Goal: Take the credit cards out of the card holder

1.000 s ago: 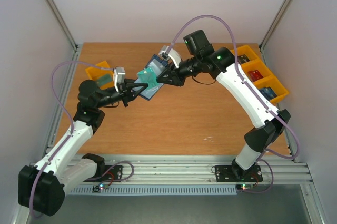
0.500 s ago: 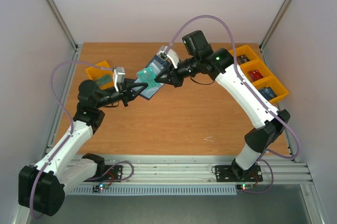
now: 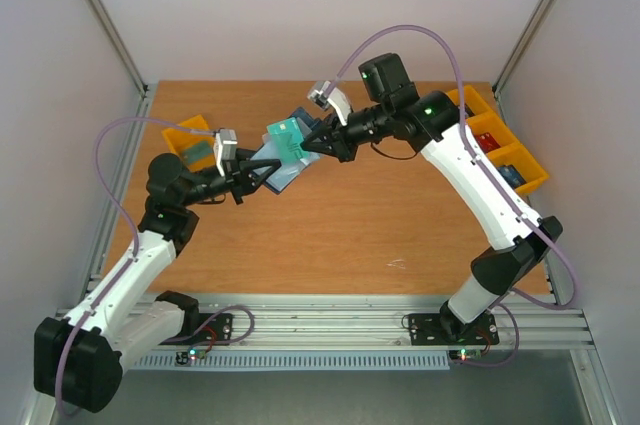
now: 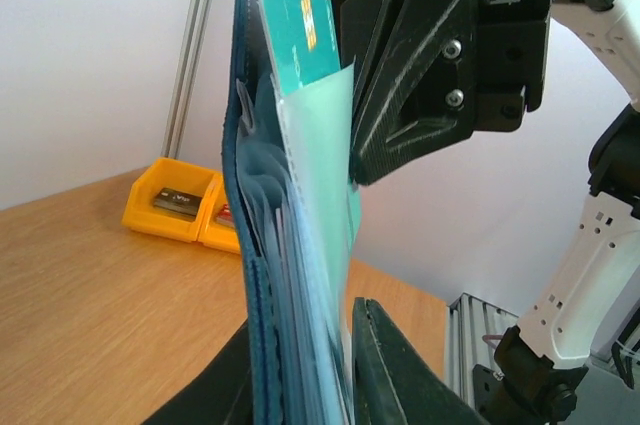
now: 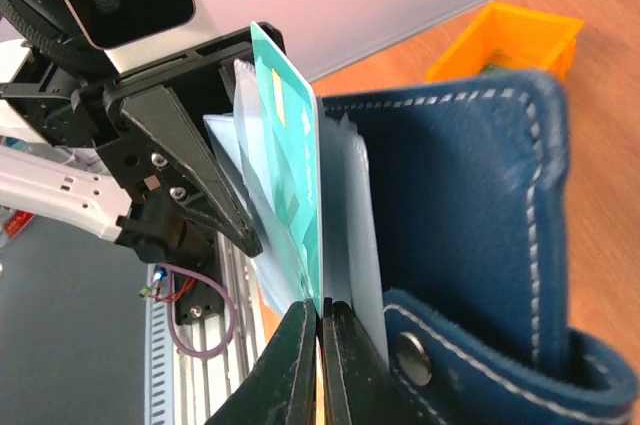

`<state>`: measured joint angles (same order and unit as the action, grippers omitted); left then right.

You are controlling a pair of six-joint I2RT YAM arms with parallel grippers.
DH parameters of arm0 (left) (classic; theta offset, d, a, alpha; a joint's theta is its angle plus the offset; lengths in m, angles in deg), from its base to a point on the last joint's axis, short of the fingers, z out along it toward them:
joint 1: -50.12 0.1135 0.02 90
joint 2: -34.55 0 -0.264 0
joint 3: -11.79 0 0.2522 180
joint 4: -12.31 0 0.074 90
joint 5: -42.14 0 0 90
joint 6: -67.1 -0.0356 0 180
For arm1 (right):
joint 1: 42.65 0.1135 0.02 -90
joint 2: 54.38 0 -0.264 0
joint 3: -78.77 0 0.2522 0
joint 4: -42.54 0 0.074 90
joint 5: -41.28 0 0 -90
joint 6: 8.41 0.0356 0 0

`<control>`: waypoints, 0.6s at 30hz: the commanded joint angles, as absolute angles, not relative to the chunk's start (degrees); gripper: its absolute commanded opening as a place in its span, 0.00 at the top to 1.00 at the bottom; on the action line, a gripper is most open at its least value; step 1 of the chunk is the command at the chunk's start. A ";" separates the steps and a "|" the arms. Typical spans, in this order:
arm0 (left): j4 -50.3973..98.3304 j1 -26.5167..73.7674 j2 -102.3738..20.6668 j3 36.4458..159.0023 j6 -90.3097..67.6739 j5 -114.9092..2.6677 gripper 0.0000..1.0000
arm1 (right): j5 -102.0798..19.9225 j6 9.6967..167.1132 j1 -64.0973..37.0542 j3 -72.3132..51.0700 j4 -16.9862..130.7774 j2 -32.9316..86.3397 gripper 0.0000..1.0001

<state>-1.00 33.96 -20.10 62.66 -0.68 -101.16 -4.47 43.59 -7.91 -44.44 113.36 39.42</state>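
The card holder (image 3: 283,173), a dark navy wallet with pale translucent sleeves, is held off the table, open. My left gripper (image 3: 260,175) is shut on its lower edge; in the left wrist view the wallet (image 4: 247,245) stands upright between my fingers (image 4: 385,365). A teal credit card (image 3: 285,131) sticks partly out of a sleeve. My right gripper (image 3: 308,144) is shut on that card's edge. In the right wrist view the card (image 5: 288,175) runs into my right gripper (image 5: 320,320) beside the navy cover (image 5: 470,195) and its snap. No whitish card with red shows.
A yellow bin (image 3: 195,141) sits at the table's back left, behind the left arm. A row of yellow bins (image 3: 497,141) with small items lines the right edge. Grey walls and frame posts enclose the table.
My right gripper has moved up only slightly with the teal card. The left gripper and wallet have stayed nearly still.
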 commanded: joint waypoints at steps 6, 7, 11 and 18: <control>-3.59 33.74 -18.24 62.06 -2.52 -101.36 0.90 | -11.37 40.14 -9.08 -48.54 118.02 37.08 0.99; -3.15 33.71 -18.27 62.01 -2.78 -100.82 0.90 | -12.16 39.99 -9.68 -48.57 118.52 36.67 0.99; 1.26 33.73 -18.35 62.27 -3.98 -96.72 1.00 | -15.07 40.29 -13.41 -48.18 119.36 34.01 0.99; 11.05 33.76 -19.65 61.64 -9.68 -91.10 1.00 | -17.08 41.72 -19.31 -45.82 117.86 29.06 0.99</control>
<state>7.00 33.96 -19.64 62.18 -5.14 -94.05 -15.31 41.32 -17.50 -46.36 118.43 31.44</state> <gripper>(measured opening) 0.109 0.013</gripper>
